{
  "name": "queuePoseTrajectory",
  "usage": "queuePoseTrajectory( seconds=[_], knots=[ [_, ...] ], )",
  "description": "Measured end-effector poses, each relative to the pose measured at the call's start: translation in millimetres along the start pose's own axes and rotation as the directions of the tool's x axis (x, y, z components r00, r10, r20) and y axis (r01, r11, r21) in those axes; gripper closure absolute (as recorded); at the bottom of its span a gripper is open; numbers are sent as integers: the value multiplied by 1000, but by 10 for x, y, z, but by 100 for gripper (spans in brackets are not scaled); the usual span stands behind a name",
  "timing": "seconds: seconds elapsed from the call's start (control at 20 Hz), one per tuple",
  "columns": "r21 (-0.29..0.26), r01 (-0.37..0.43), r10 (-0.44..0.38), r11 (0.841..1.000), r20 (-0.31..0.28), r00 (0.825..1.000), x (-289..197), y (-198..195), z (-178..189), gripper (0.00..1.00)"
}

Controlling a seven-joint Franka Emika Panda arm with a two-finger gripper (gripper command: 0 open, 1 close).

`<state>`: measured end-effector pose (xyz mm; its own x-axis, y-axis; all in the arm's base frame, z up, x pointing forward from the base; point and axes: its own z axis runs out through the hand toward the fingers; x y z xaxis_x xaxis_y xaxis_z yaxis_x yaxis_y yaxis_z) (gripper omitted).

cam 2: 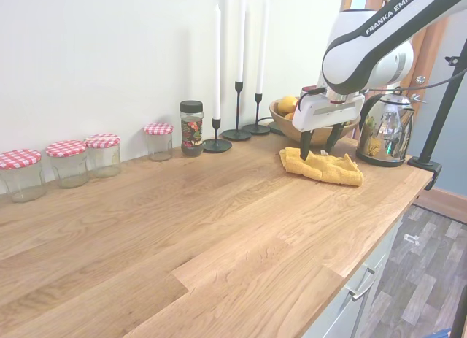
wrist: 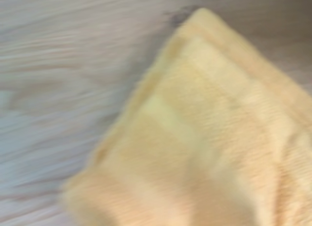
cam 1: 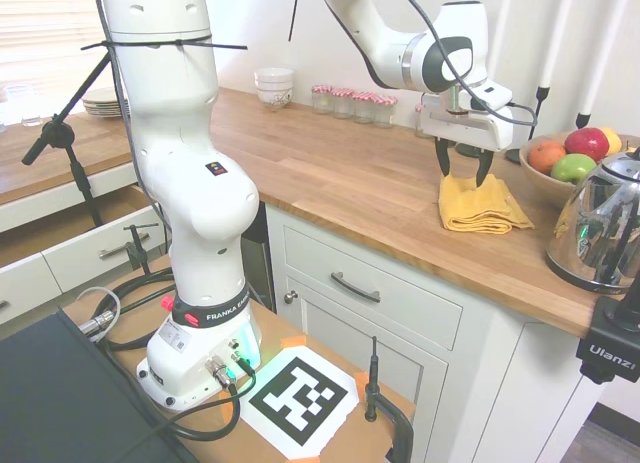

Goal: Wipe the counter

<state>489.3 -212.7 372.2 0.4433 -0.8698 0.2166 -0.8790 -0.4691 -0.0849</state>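
Hovering over wood-plank counter (cam 1: 340, 173) — gripper (cam 1: 463, 167) spread above crumpled yellow cloth (cam 1: 480, 205).

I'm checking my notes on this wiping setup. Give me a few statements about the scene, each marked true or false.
1. The hand is open just above the yellow cloth. True.
2. The cloth lies on the counter near the kettle. True.
3. The cloth is lifted clear of the counter. False: it rests on the wood.
4. Four red-checked jars stand along the wall in the second exterior view. True.
5. The fruit bowl is empty. False: it holds fruit.
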Motion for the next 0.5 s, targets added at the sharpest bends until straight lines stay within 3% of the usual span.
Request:
queuePoseTrajectory(
  seconds=[0.5],
  knots=[
    [-17,-42,42,999,19,999,207,209,350,0]
  ],
)
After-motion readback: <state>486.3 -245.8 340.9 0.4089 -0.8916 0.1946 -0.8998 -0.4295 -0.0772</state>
